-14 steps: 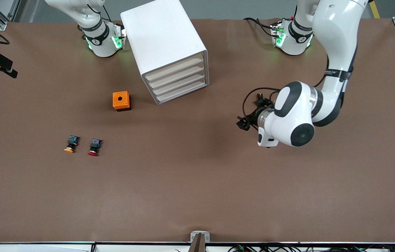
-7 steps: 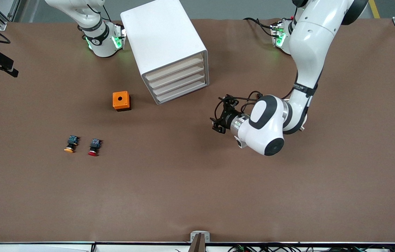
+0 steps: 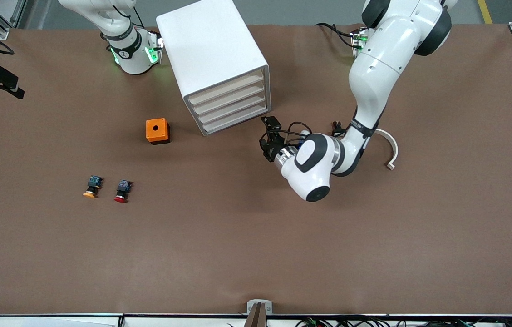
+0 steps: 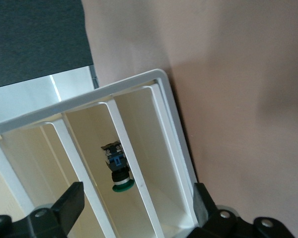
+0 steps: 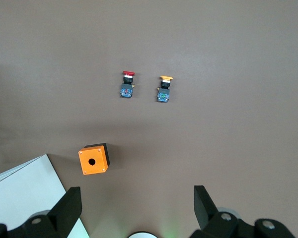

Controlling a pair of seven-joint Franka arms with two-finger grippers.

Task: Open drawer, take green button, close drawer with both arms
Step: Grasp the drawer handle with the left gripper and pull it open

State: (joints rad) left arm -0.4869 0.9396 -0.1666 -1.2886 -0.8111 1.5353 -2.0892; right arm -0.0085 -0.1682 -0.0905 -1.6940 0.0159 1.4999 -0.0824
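Now the left gripper (image 3: 268, 136) hangs spread wide and empty by the glossy white cabinet's (image 3: 213, 54) front. Inside, the green-capped button (image 4: 117, 168) lies in a smooth drawer (image 4: 139, 163) (still shut). The right gripper (image 5: 134, 210), equally spread, waits high over the desk (image 3: 238, 236).

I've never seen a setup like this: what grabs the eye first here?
The tall white cabinet of stacked drawers, standing between the two arm bases. The left gripper, jaws open, hovers just in front of the drawers. Through the fronts, the left wrist view shows a green-capped button lying inside one drawer.
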